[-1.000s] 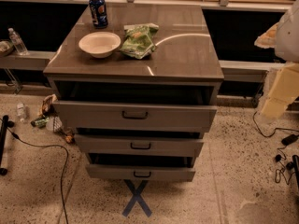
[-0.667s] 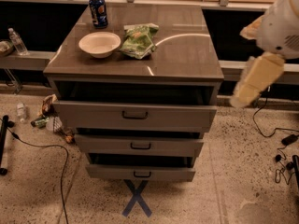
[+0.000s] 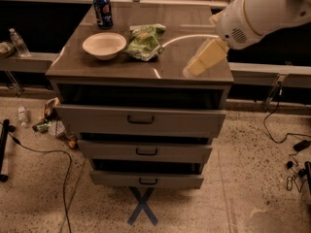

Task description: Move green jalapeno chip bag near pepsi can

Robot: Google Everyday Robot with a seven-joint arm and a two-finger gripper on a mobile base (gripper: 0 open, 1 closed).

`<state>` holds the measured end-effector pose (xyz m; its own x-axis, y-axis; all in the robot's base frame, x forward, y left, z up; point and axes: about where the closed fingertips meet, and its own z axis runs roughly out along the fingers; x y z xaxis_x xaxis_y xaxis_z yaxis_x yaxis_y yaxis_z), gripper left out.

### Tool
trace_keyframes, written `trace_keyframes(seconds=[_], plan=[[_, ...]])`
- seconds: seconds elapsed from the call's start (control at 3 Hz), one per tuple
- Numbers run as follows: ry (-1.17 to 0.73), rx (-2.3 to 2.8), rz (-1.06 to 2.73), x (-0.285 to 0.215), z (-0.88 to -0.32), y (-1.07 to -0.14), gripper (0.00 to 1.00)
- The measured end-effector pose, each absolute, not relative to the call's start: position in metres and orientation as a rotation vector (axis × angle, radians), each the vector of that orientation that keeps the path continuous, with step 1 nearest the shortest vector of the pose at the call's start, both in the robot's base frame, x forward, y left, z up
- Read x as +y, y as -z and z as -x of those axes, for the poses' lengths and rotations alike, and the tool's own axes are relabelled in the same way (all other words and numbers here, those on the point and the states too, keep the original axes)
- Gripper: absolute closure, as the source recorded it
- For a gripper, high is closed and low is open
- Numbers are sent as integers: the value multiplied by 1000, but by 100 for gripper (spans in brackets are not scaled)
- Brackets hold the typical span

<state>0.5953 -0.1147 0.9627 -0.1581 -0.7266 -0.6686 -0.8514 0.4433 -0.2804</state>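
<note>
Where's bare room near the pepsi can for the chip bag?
Free: the strip right of the pepsi can, behind the green jalapeno chip bag; also the right half of the cabinet top, with the gripper over its front part. Crowded: in front of the can, where the white bowl sits beside the bag.

Arm shell: you are looking at a thick, rounded white arm (image 3: 272, 8) that is filling the upper right corner.
Ring: a thin dark line with a tan edge is circling the white shell near its lower end.
Grille: a small patch of dark dots (image 3: 238, 35) is sitting on the rounded end housing.
Jaws: the jaws are showing as a pale yellow, tapering block, hanging over the right front part of the table (image 3: 121, 69).
</note>
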Motion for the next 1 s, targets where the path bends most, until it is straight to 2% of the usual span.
trace_keyframes(seconds=[1.0], plan=[[-190, 1892, 1182, -97, -642, -960, 0]])
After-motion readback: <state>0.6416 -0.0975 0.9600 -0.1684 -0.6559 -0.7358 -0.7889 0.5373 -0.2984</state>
